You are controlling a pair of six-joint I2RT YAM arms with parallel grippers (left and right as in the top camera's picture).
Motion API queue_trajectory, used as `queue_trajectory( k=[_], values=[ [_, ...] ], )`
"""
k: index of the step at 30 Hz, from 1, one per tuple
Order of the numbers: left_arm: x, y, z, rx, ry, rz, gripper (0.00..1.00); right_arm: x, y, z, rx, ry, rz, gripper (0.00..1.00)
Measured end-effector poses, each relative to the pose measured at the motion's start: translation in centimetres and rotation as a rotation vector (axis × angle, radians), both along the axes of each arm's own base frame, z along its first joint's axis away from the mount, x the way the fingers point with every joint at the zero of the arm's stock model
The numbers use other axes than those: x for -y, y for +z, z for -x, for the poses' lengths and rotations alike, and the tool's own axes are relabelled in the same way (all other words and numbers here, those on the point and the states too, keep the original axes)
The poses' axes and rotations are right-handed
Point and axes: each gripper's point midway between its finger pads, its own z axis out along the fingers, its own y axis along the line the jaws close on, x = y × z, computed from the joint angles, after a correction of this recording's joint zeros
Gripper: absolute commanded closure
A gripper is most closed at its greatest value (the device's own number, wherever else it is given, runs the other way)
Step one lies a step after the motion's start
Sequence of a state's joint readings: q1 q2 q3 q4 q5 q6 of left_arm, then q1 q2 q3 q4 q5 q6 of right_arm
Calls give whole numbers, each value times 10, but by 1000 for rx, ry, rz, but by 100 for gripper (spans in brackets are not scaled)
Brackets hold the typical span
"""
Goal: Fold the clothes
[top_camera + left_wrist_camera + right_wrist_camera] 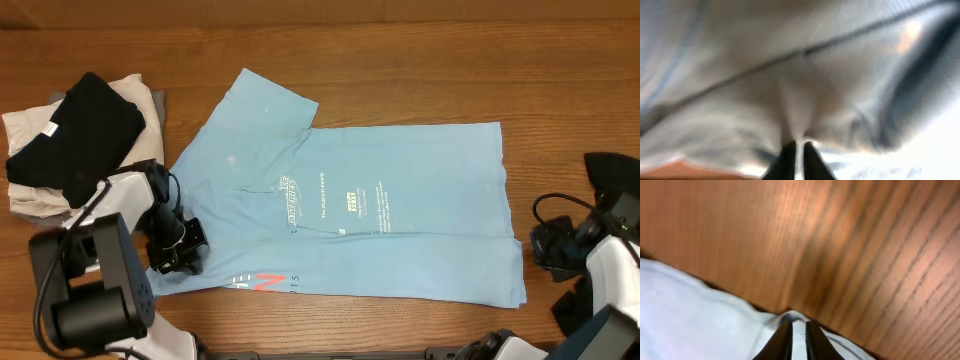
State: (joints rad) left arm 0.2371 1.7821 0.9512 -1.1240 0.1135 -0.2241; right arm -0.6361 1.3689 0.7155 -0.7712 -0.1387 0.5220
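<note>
Sky-blue printed fabric T-shirt (400, 180) only part-folded (six-o'clock edge seemingly turned in), left gripper (797, 150) and right gripper (799, 327) both pinched on its cloth; black-and-cream garment pile (75, 135) sits finished at ten o'clock.

Red-orange "N" (266, 281) on sky-blue T-shirt (420, 170) (white lettering (335, 200) too small)

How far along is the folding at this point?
Done: a black garment sits folded on pale garments beside the left arm. In hand: the sky-blue T-shirt lies spread, one sleeve folded in; left pincer and right pincer each pinch its near edge. Left: the body folds.
</note>
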Motion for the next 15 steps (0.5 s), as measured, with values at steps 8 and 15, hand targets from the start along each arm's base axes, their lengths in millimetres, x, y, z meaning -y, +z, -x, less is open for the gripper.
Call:
queue_trajectory(
  k=[8,15],
  values=[
    [-8,70,-38,265,-21,-51,55,-14,44,-32,176,110,-66,79],
    [13,149,-103,606,-146,15,46,-28,111,-67,311,273,-74,66]
  ],
)
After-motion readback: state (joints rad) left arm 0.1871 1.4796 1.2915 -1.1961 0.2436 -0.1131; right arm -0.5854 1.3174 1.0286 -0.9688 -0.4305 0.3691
